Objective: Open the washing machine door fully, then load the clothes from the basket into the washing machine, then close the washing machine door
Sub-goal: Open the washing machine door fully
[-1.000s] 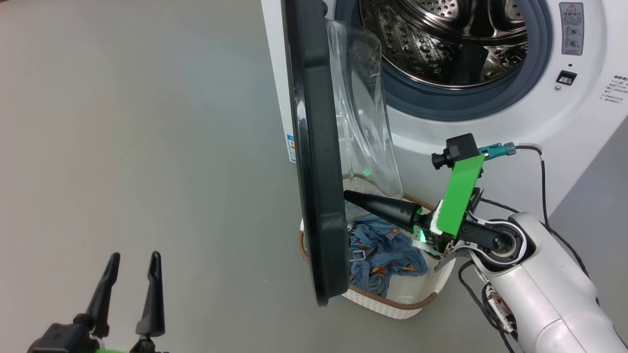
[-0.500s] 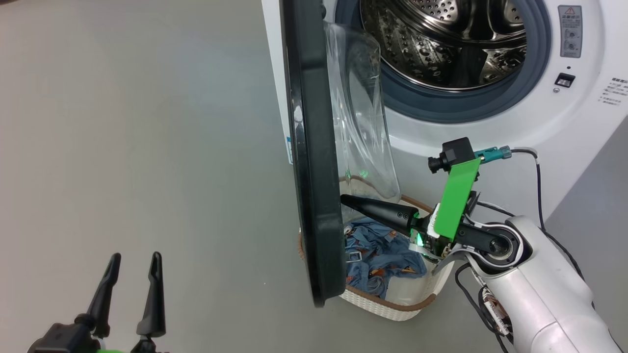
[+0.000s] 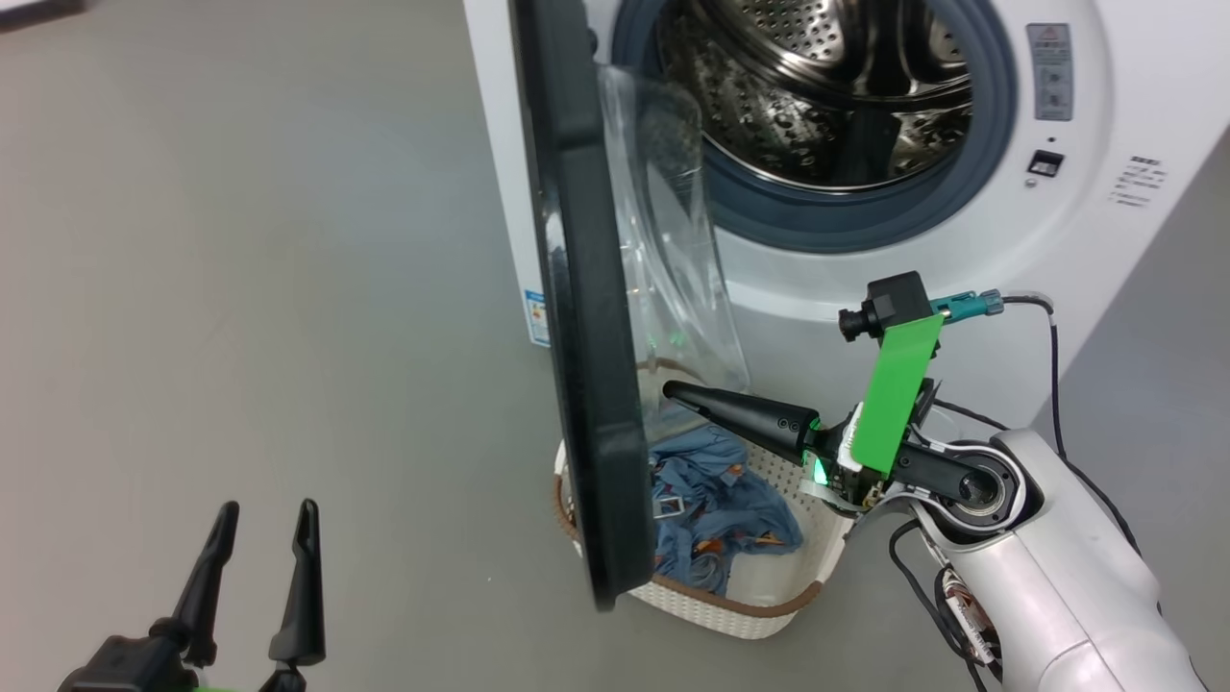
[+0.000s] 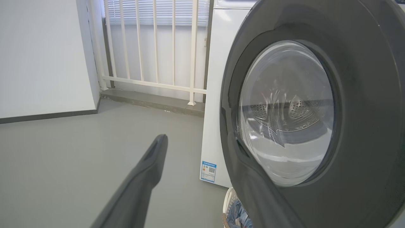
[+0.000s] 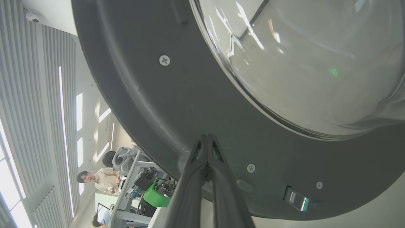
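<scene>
The washing machine (image 3: 961, 259) stands open, its steel drum (image 3: 817, 86) bare. The washing machine door (image 3: 577, 317) juts out edge-on, with its glass bowl (image 3: 663, 231) on the machine's side. My right gripper (image 3: 673, 392) is shut and empty, its tip at the door's inner rim (image 5: 152, 95) just below the glass (image 5: 300, 57), as the right wrist view shows from my right gripper (image 5: 207, 139). Below it the basket (image 3: 759, 615) holds the blue clothes (image 3: 711, 519). My left gripper (image 3: 261, 538) hangs open and empty at the lower left, facing the door's outer face (image 4: 364, 95).
Grey floor (image 3: 240, 288) spreads left of the door. White railings (image 4: 152, 47) and a wall (image 4: 41, 57) lie behind the machine's side. Two people (image 5: 95, 179) sit at desks far off in the right wrist view. My right forearm (image 3: 1047, 567) and its cables hang beside the basket.
The whole head picture has slid left, so the camera moved. My right gripper stays shut at the door's inner side. The left gripper has not moved.
</scene>
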Tool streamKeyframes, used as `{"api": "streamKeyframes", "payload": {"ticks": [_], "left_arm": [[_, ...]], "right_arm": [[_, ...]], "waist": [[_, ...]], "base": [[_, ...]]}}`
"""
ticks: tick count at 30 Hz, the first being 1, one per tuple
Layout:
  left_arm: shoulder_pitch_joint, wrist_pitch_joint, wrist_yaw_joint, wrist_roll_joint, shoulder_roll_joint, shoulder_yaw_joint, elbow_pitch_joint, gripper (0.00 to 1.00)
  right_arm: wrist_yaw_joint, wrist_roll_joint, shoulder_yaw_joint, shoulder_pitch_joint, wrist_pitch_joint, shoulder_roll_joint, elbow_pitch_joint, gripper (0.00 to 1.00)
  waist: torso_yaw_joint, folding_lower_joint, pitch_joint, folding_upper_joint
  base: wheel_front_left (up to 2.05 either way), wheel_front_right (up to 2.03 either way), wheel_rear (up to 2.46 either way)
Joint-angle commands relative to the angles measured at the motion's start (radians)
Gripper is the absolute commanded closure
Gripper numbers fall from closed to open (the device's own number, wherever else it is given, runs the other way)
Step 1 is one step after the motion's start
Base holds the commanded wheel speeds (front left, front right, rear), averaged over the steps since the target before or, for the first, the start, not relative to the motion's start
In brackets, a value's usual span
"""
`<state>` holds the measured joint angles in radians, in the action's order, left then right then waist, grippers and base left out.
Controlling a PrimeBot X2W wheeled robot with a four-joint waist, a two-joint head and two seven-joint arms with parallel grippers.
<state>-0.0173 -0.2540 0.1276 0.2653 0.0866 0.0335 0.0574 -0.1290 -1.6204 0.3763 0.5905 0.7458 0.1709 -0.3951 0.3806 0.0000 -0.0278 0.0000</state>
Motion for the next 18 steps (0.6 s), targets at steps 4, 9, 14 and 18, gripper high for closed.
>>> {"api": "streamKeyframes", "payload": {"ticks": [4, 9, 14, 18], "left_arm": [[0.004, -0.008, 0.003, -0.013, 0.024, -0.028, -0.016, 0.0], [-0.001, -0.008, 0.003, -0.011, 0.03, -0.026, -0.016, 0.0], [0.001, -0.008, 0.003, -0.009, 0.031, -0.034, -0.015, 0.0], [-0.001, -0.008, 0.003, -0.009, 0.028, -0.039, -0.016, 0.0]], "right_arm": [[-0.002, 0.01, -0.007, -0.019, -0.016, -0.012, 0.043, 0.0], [-0.002, 0.017, -0.019, -0.036, -0.025, -0.01, 0.068, 0.0], [-0.002, 0.042, -0.029, -0.059, -0.045, 0.009, 0.117, 0.0], [-0.002, 0.062, -0.043, -0.084, -0.074, 0.027, 0.171, 0.0]], "waist": [[-0.04, 0.0, 0.021, 0.0], [-0.085, 0.0, 0.032, 0.0], [-0.142, 0.0, 0.033, 0.0], [-0.18, 0.0, 0.035, 0.0]], "base": [[0.0, 0.0, 0.0], [0.0, 0.0, 0.0], [0.0, 0.0, 0.0], [0.0, 0.0, 0.0]]}}
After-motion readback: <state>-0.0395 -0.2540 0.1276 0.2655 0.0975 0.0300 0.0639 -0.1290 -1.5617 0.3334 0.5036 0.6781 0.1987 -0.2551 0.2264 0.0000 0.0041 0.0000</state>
